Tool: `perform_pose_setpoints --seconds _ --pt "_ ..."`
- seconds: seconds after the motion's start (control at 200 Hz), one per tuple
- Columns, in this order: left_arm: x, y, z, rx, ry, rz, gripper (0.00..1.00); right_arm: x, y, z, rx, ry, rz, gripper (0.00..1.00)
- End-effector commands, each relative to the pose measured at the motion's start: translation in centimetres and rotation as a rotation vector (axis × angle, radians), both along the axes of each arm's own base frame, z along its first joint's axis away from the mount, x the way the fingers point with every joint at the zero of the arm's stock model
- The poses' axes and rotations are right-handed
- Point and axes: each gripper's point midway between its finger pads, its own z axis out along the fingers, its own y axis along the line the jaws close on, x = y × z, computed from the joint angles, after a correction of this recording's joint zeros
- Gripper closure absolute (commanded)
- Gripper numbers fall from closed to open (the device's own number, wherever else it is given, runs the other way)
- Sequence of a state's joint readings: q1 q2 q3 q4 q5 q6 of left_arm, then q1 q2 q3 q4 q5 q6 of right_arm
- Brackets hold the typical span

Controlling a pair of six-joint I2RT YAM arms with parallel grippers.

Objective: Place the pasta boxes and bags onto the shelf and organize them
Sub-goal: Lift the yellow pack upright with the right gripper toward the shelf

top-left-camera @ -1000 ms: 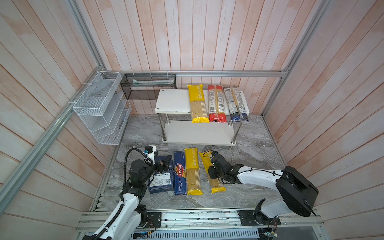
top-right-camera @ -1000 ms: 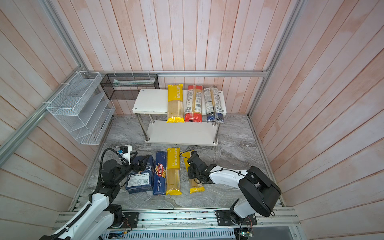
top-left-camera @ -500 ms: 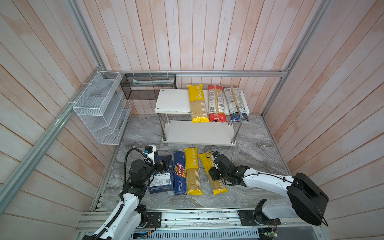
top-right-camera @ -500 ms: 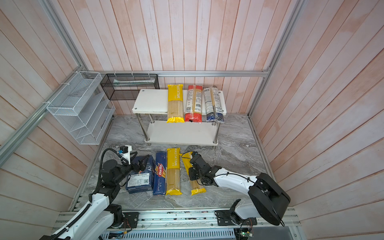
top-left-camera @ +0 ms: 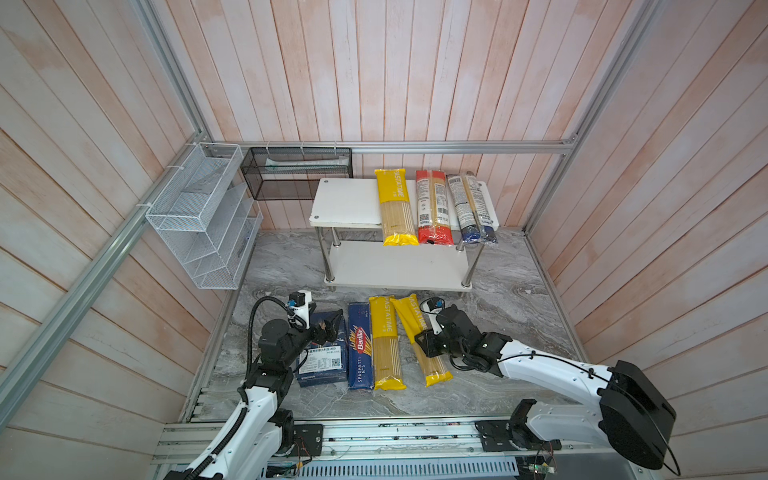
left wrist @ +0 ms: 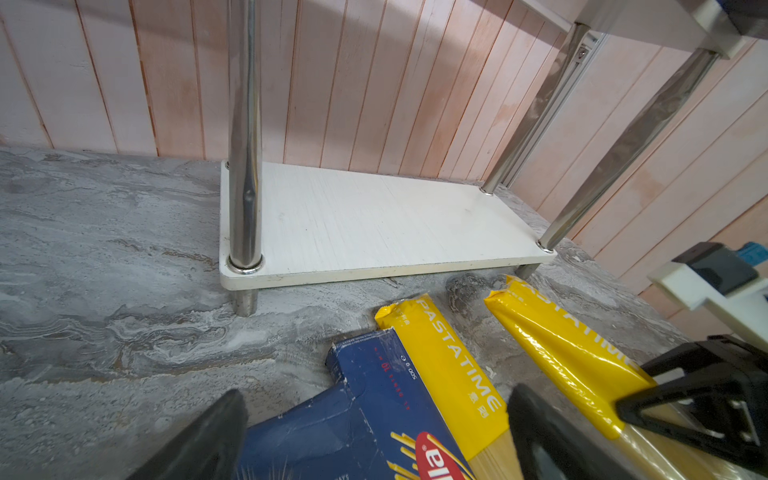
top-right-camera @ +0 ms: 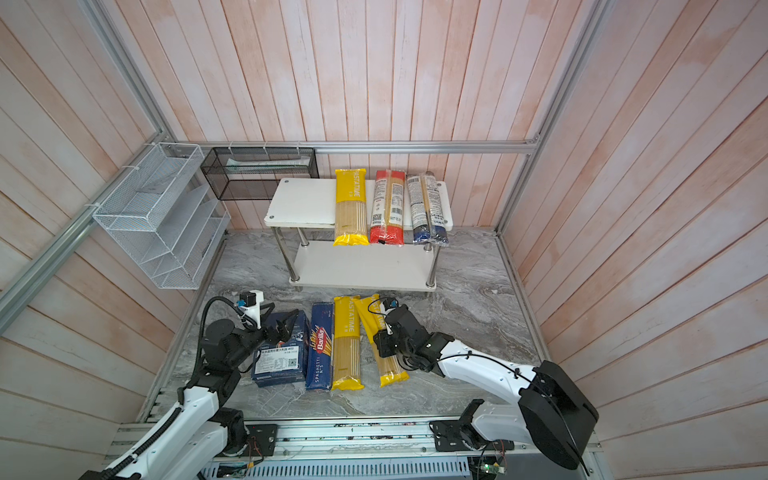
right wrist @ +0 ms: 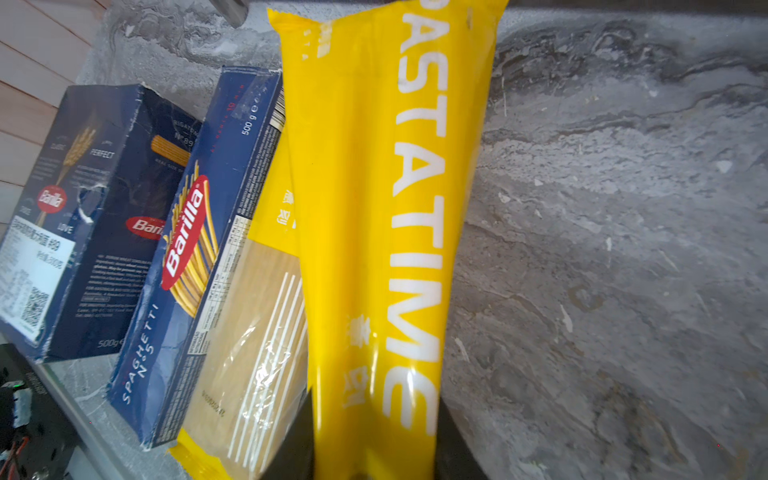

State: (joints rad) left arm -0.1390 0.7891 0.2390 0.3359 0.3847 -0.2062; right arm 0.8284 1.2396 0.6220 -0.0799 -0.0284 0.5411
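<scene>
Bag (right wrist: 374, 249), yellow, tilted: being lifted off floor (top-left-camera: 498, 299) just before shelf (top-left-camera: 395, 266) | step: pickup | right gripper (top-left-camera: 428, 347) apparently clamped on its middle, fingers (right wrist: 457, 451) half hidden | next: lift level, clear top board's (top-left-camera: 345, 203) edge, lay beside shelved bags (top-left-camera: 397, 208).

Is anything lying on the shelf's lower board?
No, the lower board is bare in the left wrist view.

In both top views we look steeply down from high above the near side toward the shelf (top-left-camera: 345, 203) (top-right-camera: 299, 203). Our left wrist camera sits low, facing its lower board (left wrist: 374, 224). Our right wrist camera hugs the tilted yellow bag (right wrist: 374, 208), seen in every view.
</scene>
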Motion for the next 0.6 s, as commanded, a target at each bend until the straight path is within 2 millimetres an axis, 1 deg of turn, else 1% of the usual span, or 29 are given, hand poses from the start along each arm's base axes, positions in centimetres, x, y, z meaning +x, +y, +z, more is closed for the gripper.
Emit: perform_pose_setpoints --seconds 0.0,0.1,0.2,0.345,0.505,0.595 --pt "0.2 0.2 0.8 0.0 -0.022 0.009 0.0 2.0 3.1 7.4 0.18 -0.156 0.046 0.78" --pt "0.2 0.2 0.7 0.0 -0.02 0.009 0.0 2.1 3.7 8.8 0.223 -0.176 0.062 0.78" --pt "0.2 0.2 0.7 0.001 -0.022 0.008 0.0 2.2 4.5 10.5 0.259 -0.2 0.083 0.78" --pt "0.2 0.2 0.7 0.001 -0.02 0.01 0.0 2.1 5.8 12.7 0.263 -0.233 0.114 0.79" --pt "0.2 0.2 0.7 0.002 -0.02 0.01 0.0 1.7 6.9 14.8 0.291 -0.277 0.149 0.79" --pt "0.2 0.2 0.7 0.001 -0.022 0.011 0.0 1.5 7.4 15.5 0.302 -0.289 0.163 0.8"
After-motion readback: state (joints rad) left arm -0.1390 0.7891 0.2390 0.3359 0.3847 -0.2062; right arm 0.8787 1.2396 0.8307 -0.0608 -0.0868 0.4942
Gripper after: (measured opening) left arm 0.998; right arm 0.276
